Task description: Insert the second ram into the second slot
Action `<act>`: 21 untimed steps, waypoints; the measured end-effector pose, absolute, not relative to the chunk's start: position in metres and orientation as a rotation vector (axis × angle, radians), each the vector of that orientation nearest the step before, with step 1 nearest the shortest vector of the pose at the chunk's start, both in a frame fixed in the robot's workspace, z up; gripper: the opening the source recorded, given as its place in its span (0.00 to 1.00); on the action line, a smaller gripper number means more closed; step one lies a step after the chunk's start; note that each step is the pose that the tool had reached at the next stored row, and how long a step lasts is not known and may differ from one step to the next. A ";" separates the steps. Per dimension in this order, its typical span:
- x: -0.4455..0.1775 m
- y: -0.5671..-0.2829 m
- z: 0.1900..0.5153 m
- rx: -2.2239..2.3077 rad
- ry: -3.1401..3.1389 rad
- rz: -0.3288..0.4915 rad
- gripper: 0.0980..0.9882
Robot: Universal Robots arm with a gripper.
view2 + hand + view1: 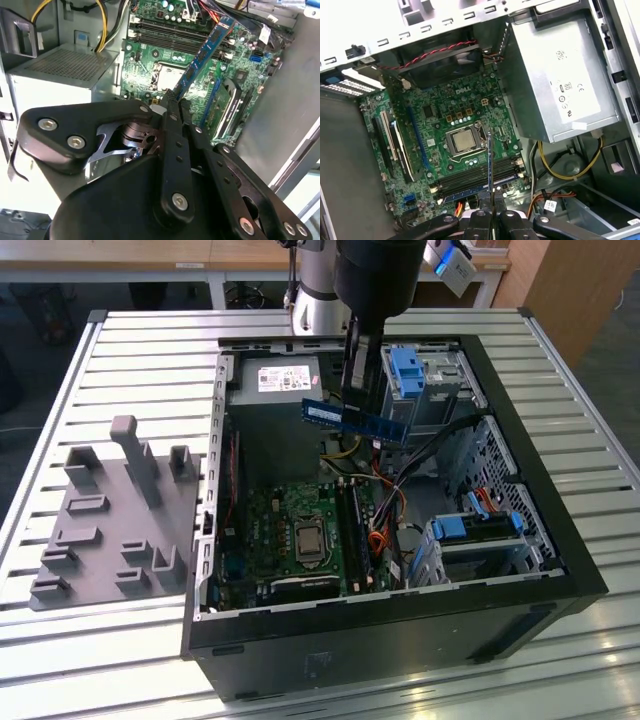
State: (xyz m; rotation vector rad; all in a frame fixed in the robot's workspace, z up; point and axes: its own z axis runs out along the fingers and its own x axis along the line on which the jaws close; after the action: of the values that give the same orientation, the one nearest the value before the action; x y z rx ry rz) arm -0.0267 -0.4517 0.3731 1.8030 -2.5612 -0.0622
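At the exterior view's left, a grey moulded fixture tray (110, 510) lies beside the open black computer case (400, 640). Inside the case, on the green motherboard (270, 530), the narrow black memory slots (352, 535) run from far side to near side. Above them, well apart and toward the far side, the black two-finger gripper (358, 415) is clamped on the second ram (390, 426), a thin flat blue circuit stick with a white label. The stick is held on edge in the air. Its long axis runs across the view, label end leftward and the other end dipping slightly rightward. It therefore seems to lie crosswise to the slots below.
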 end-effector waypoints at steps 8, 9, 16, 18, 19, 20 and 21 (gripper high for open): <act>-0.027 -0.452 0.373 1.719 -2.620 -0.063 0.04; -0.027 -0.452 0.373 1.708 -2.627 -0.063 0.04; -0.027 -0.452 0.373 1.639 -2.672 -0.063 0.04; -0.027 -0.452 0.373 1.620 -2.684 -0.063 0.04; -0.027 -0.452 0.373 1.610 -2.690 -0.063 0.04; -0.027 -0.452 0.373 1.601 -2.696 -0.063 0.04; -0.027 -0.452 0.373 1.591 -2.702 -0.063 0.04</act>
State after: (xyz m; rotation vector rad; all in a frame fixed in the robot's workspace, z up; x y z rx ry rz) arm -0.0267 -0.4517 0.3731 1.5907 -2.7019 -0.0632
